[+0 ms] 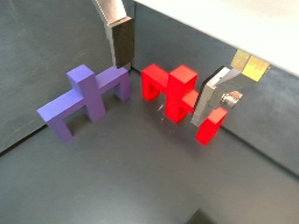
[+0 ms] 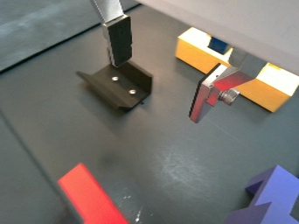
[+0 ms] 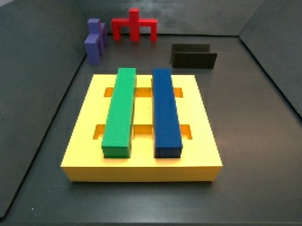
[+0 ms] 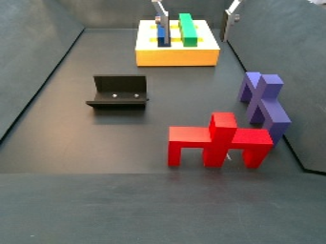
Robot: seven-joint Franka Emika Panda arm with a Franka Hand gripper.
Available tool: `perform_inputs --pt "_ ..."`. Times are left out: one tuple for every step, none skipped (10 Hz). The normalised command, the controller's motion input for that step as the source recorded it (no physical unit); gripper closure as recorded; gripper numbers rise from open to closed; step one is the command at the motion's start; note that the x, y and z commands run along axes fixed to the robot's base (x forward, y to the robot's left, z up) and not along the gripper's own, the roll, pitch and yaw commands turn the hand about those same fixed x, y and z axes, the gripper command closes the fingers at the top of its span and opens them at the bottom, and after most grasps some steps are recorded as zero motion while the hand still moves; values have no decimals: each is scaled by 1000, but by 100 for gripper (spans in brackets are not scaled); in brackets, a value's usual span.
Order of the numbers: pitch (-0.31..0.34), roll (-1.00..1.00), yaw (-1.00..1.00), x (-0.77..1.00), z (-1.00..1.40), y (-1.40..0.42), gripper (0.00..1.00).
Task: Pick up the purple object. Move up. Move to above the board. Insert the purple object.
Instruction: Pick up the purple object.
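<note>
The purple object (image 1: 87, 96) stands on the dark floor beside a red piece (image 1: 170, 87), near a wall in both side views (image 3: 94, 42) (image 4: 264, 95). The whole of it shows in a wrist view. The yellow board (image 3: 141, 163) (image 4: 178, 57) lies apart from it and bears a long green bar (image 3: 120, 110) and a long blue bar (image 3: 165, 110). My gripper (image 1: 162, 92) (image 2: 159, 90) hangs open well above the floor, holding nothing. Its fingers show at the picture's edge over the board (image 4: 196, 8).
The red piece (image 3: 134, 26) (image 4: 219, 143) stands close to the purple object. The fixture (image 2: 119, 86) (image 3: 193, 56) (image 4: 118, 91) sits on the floor between the board and the pieces. Grey walls ring the floor.
</note>
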Motion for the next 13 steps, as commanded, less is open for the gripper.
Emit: perform_inputs --pt "0 53 -691 -289 -134 -197 0" --pt "-4 11 -803 -414 -197 0 0" --pt "-11 0 -823 -423 -163 74 0" --pt "-43 0 -769 -497 -9 103 0" --pt "-60 0 -686 -591 0 134 0" --pt "-63 0 -666 -600 0 126 0" --pt "-64 0 -651 -583 0 40 0" --pt "-67 0 -686 -551 0 63 0" --pt "-71 0 -691 -509 31 0 0" --pt "-69 0 -720 -443 23 0 0" --pt "-57 0 -746 -369 6 0 0" --pt "-57 0 -783 -374 0 0 0" --pt "-44 0 -843 -349 0 34 0"
